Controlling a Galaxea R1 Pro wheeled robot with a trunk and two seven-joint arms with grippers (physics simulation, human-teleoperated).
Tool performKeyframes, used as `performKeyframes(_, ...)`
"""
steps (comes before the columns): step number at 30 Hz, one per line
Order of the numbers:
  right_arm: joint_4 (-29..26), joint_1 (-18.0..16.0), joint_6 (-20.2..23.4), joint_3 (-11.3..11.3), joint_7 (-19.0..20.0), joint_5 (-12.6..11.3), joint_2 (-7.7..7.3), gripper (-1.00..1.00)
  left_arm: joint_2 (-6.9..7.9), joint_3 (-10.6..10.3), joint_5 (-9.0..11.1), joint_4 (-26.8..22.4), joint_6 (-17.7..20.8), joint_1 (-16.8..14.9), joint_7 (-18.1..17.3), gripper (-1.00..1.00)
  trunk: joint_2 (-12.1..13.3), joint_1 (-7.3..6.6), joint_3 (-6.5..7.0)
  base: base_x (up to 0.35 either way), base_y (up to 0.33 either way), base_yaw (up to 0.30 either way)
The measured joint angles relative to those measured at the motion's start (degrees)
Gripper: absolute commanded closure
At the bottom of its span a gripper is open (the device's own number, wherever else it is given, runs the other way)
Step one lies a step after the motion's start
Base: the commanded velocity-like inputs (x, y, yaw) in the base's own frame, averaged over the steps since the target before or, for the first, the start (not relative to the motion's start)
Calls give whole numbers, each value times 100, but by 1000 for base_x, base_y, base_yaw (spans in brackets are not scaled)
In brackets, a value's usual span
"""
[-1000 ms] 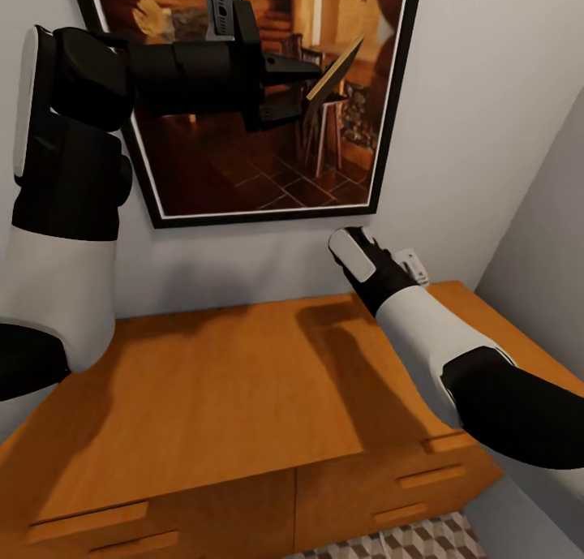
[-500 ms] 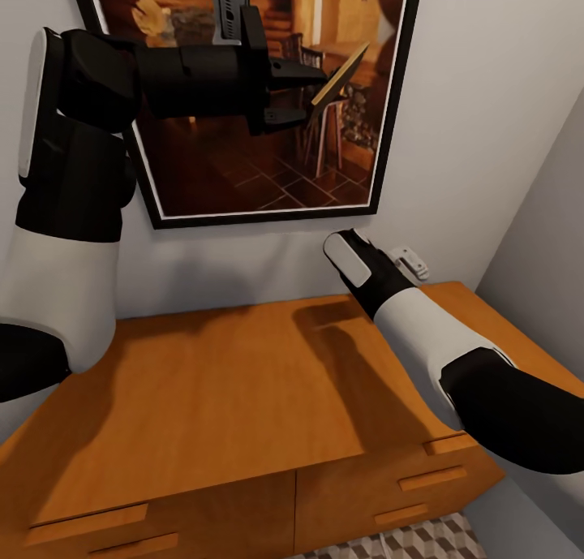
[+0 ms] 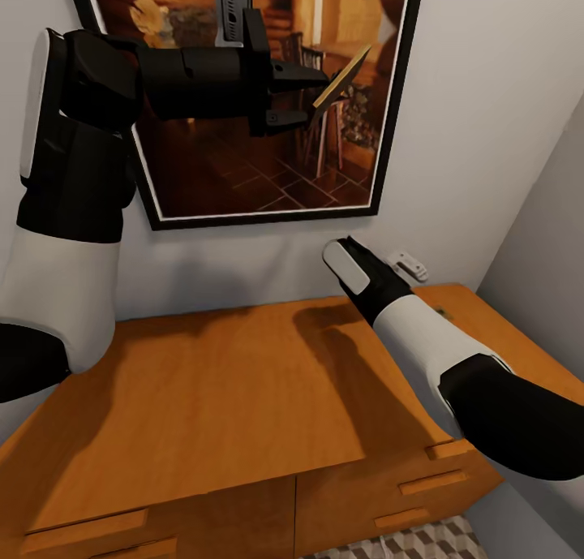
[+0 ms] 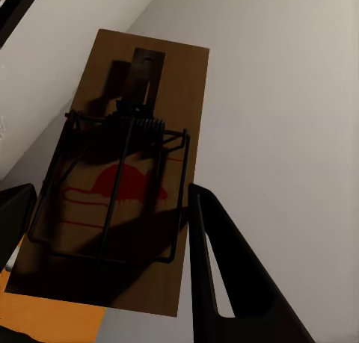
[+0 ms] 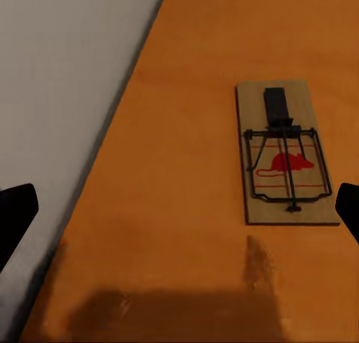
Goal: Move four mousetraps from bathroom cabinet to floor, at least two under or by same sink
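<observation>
Wall [image 3: 487,96]: pale, behind the cabinet; a second grey wall meets it at the right.
Cabinet [image 3: 219,397]: orange-brown, flat top, drawer fronts with slim handles along its near edge; it stands against the wall.
Picture [image 3: 268,153]: dark-framed, hung on the wall above the cabinet, showing a wooden interior.
Floor [image 3: 405,543]: a strip of cube-pattern tile shows below the drawers.
Left arm [image 3: 73,210]: raised high, forearm level in front of the picture.
Right arm [image 3: 438,364]: reaches forward over the cabinet's right half, casting a shadow on the top.
Left gripper [image 3: 312,96]: clenched on a mousetrap, one dark finger [image 4: 224,276] beside the board's edge.
Right gripper [image 5: 179,208]: spread wide, grasping nothing; its fingertips sit at either side of the wrist view, above the cabinet top.
Held trap [image 3: 341,76]: tan board, tilted, up in the air before the picture; the left wrist view shows its spring, wire bar and red mouse print [image 4: 123,178].
Second trap [image 5: 288,152]: lies flat on the cabinet top, near the right gripper, apart from the wall.
</observation>
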Motion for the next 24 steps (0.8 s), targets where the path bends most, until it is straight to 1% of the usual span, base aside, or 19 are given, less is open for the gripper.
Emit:
performKeyframes(4, -21, 48, 135, -16, 7, 19, -7, -100, 1, -15, -2, 4, 0, 2, 1, 100, 0, -1, 0, 266, 0, 0)
performKeyframes(8, -61, 194, 258, -18, 9, 38, -60, -100, -2, -130, -2, 1, -5, 3, 1, 100, 0, 1, 0, 133, 0, 0)
performKeyframes(11, -66, 229, 302, -17, 10, 39, -79, -100, -13, -175, -1, 2, -8, 2, 1, 100, 0, 1, 0, 39, 0, 0)
performKeyframes(14, -60, 246, 317, -16, 133, 34, -92, -100, -50, -195, 0, 5, -9, 3, 1, 100, 0, 1, 0, 14, 0, 0)
performKeyframes(18, -57, 252, 362, -16, 219, 36, -99, -100, -79, -203, 0, 0, -10, 2, 1, 100, 0, 1, 0, 4, 0, 0)
performKeyframes(24, -63, 262, 427, -16, 238, 39, -112, -100, -92, -205, 4, -2, -9, 3, -1, 100, 0, 1, 0, 0, 0, 0)
